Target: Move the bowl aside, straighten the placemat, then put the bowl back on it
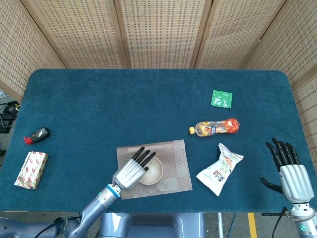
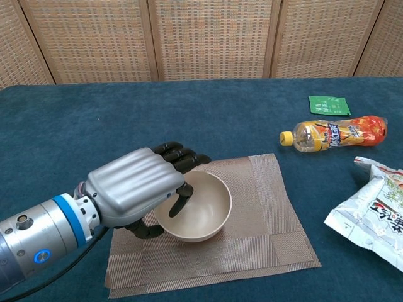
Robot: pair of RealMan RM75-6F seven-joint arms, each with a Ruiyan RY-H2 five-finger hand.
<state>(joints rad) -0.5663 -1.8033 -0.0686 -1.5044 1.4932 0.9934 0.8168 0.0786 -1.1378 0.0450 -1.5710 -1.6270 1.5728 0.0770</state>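
1. The left hand (image 2: 135, 189) is reaching over the near-left rim of the bowl (image 2: 201, 211), its dark fingers (image 2: 182, 158) extended and a little apart across the rim at the bowl's 9 to 10 o'clock side.
2. One finger is curling down into the bowl's hollow in the chest view, and the thumb is sitting low outside the wall at about 8 o'clock; the pictures are not showing plainly whether the rim is being pinched between them, so I cannot tell if the bowl is actually gripped.
3. The bowl is sitting upright on the placemat (image 2: 277, 214), left of the mat's centre, with the hand covering its left edge in the head view, where the bowl (image 1: 153, 171) is showing only at its right part beside the left hand (image 1: 130, 172).
4. The placemat (image 1: 178, 163) is lying slightly askew on the blue table (image 1: 124, 104), its edges not running parallel to the table's near edge.
5. The right hand (image 1: 290, 171) is hovering at the table's 4 o'clock corner, well apart from the mat, fingers spread and pointing toward 12 o'clock, holding nothing.
6. A snack packet (image 1: 219, 169) is lying between the mat and the right hand, and a bottle (image 1: 214, 127) is lying on its side at the mat's 1 o'clock.
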